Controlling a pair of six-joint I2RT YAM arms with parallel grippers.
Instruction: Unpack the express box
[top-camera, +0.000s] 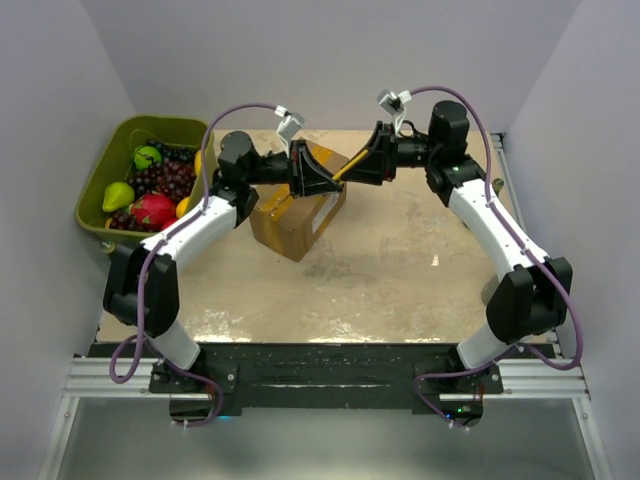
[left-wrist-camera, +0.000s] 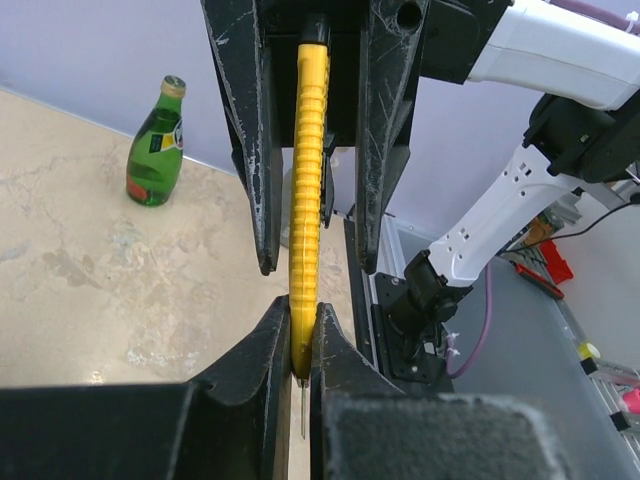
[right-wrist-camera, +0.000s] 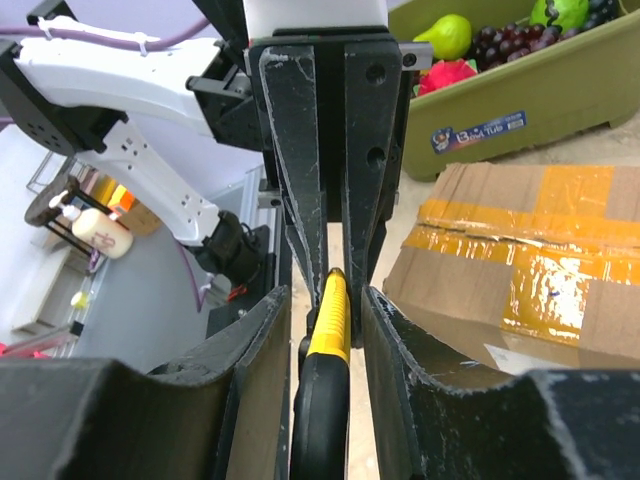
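The express box (top-camera: 300, 222), brown cardboard with yellowish tape, stands on the table left of centre; it also shows in the right wrist view (right-wrist-camera: 520, 270), taped shut. A yellow utility knife (top-camera: 347, 172) hangs in the air just above the box's right edge, between my two grippers. My left gripper (left-wrist-camera: 302, 322) is shut on the knife's blade end (left-wrist-camera: 310, 150), with the thin blade poking out behind the fingers. My right gripper (right-wrist-camera: 325, 295) stands open around the knife's black-and-yellow handle (right-wrist-camera: 328, 330), with gaps on both sides. In the top view the left gripper (top-camera: 322, 180) faces the right gripper (top-camera: 368, 165).
An olive-green bin (top-camera: 118, 165) of fruit sits at the table's far left corner, just behind the box in the right wrist view (right-wrist-camera: 520, 100). A green glass bottle (left-wrist-camera: 156, 145) stands near the wall on the right side of the table.
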